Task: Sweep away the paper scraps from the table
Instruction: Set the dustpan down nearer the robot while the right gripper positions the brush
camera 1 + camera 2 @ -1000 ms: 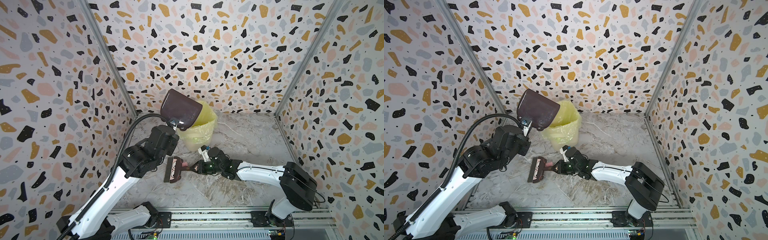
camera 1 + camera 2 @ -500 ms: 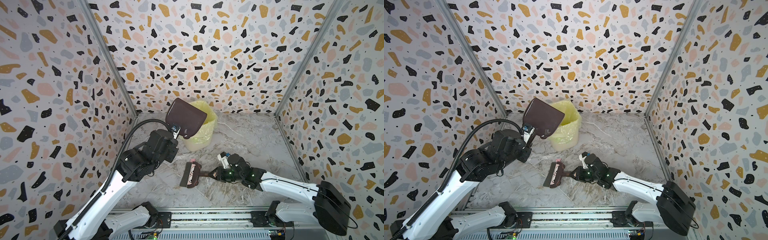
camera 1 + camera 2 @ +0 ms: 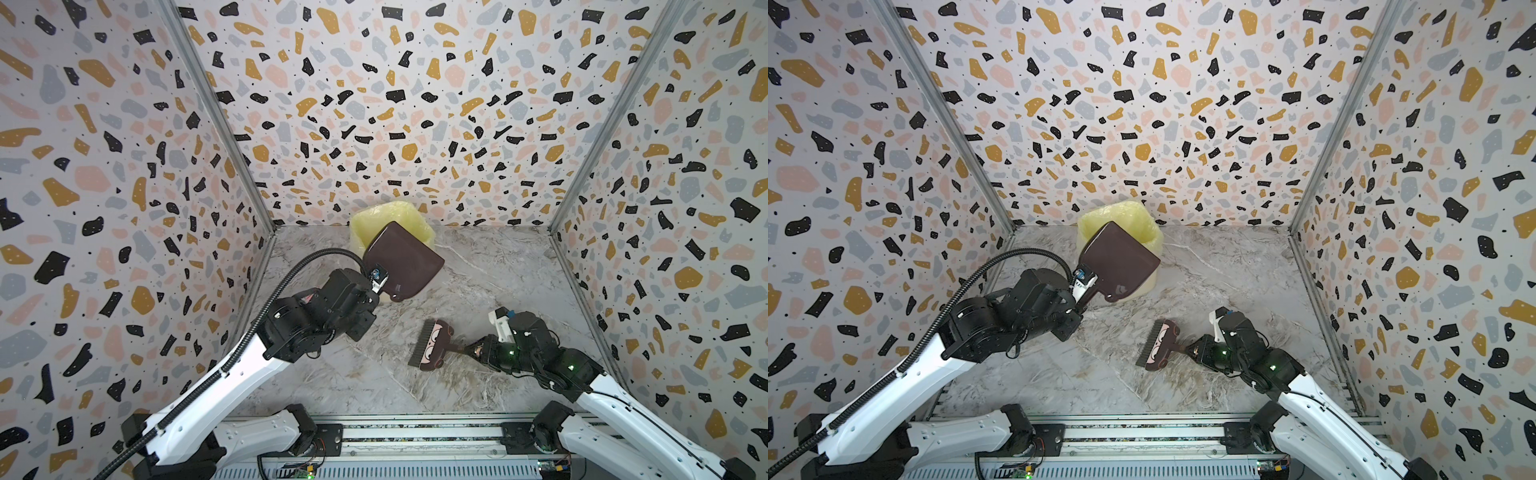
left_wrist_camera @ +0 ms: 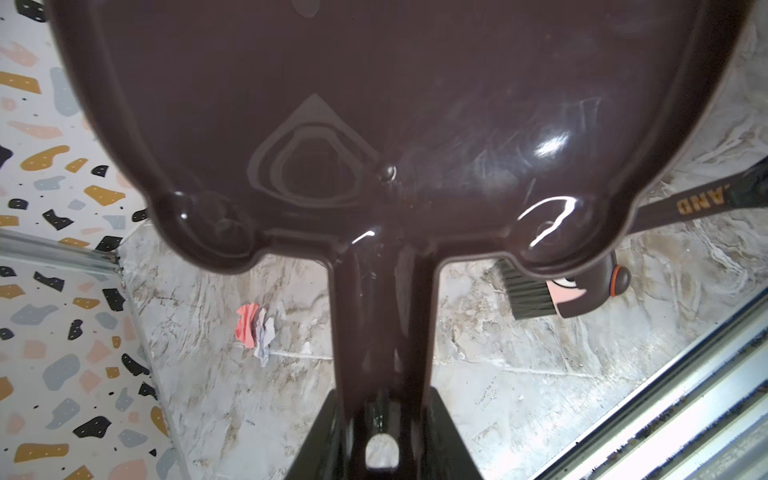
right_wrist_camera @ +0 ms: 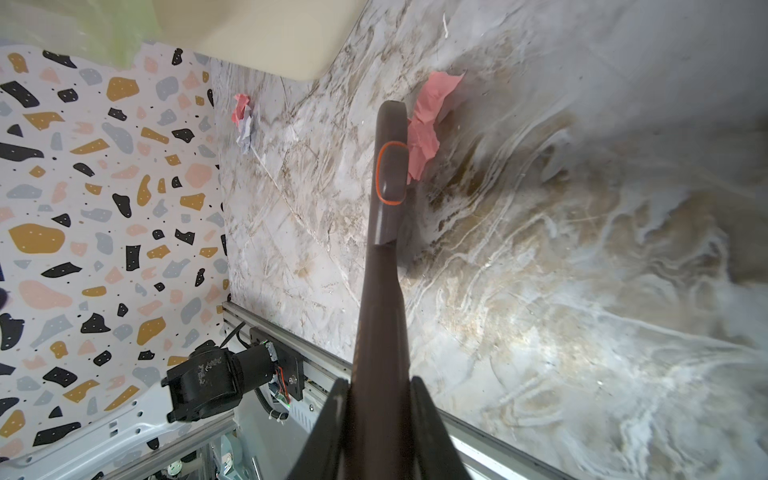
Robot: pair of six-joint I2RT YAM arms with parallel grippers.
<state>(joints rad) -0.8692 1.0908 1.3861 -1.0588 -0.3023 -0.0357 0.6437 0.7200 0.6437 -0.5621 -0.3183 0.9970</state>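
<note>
My left gripper (image 3: 380,282) (image 4: 384,395) is shut on the handle of a brown dustpan (image 3: 401,262) (image 3: 1119,266) (image 4: 374,104), held tilted in the air just in front of the bin. My right gripper (image 3: 473,347) (image 5: 378,380) is shut on the handle of a brown hand brush (image 3: 432,345) (image 3: 1158,345) (image 5: 388,166), whose head lies low over the table (image 3: 498,270). Of the paper scraps, a pink one (image 5: 428,129) lies right beside the brush head. A pink and lilac one (image 5: 243,120) (image 4: 253,330) lies near the left wall. Only a bit of the latter shows in the top views.
A bin with a yellow liner (image 3: 382,216) (image 3: 1113,216) stands at the back by the wall, partly behind the dustpan. Speckled walls close in three sides. A metal rail (image 3: 415,432) runs along the front edge. My left arm (image 3: 249,365) hangs over the table's left part.
The dustpan has come down and forward from over the bin. My right arm has drawn the brush to the right, away from the left arm.
</note>
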